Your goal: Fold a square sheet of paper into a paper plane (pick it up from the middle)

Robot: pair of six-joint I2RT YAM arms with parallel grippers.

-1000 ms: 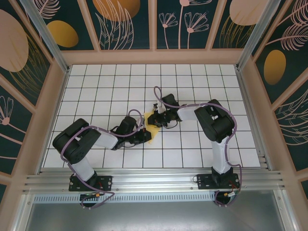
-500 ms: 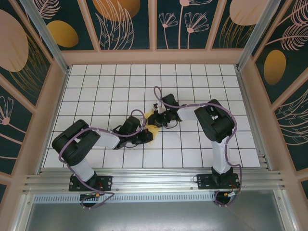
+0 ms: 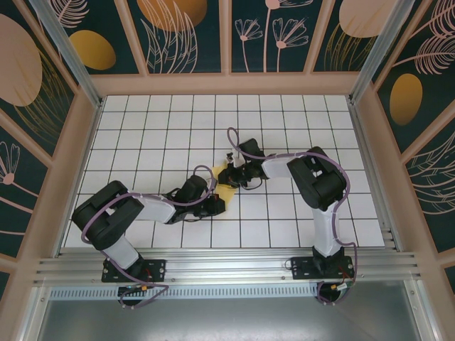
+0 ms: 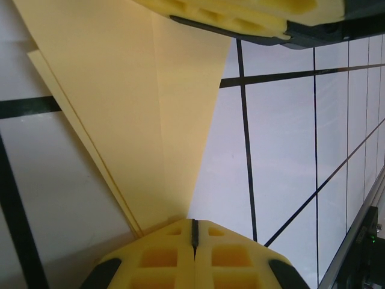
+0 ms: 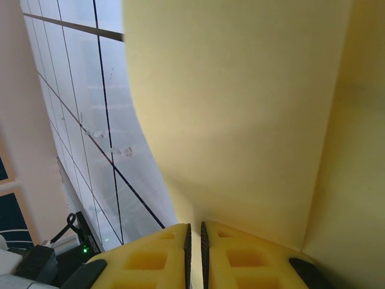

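The yellow paper [image 3: 226,189] lies folded on the white grid table between my two grippers, near the middle. In the left wrist view the paper [image 4: 138,108] is a layered wedge with a crease, narrowing to a point that runs under my left gripper [image 4: 194,224]. Those jaws are pressed shut against each other, low on the table, with the left gripper [image 3: 217,206] at the paper's near corner. My right gripper [image 3: 232,175] sits at the far end; its fingers [image 4: 240,15] rest on the paper. Up close the paper [image 5: 252,120] curves up and its edge enters the right gripper [image 5: 195,229], nearly closed on it.
The white grid table [image 3: 298,128] is walled by pale wooden frames with dark floral panels [image 3: 185,35]. An aluminium rail [image 3: 227,263] runs along the near edge by the arm bases. Open tiles lie all around the paper.
My left gripper has slid a little nearer along the paper, covering more of it. The right gripper has held its place.
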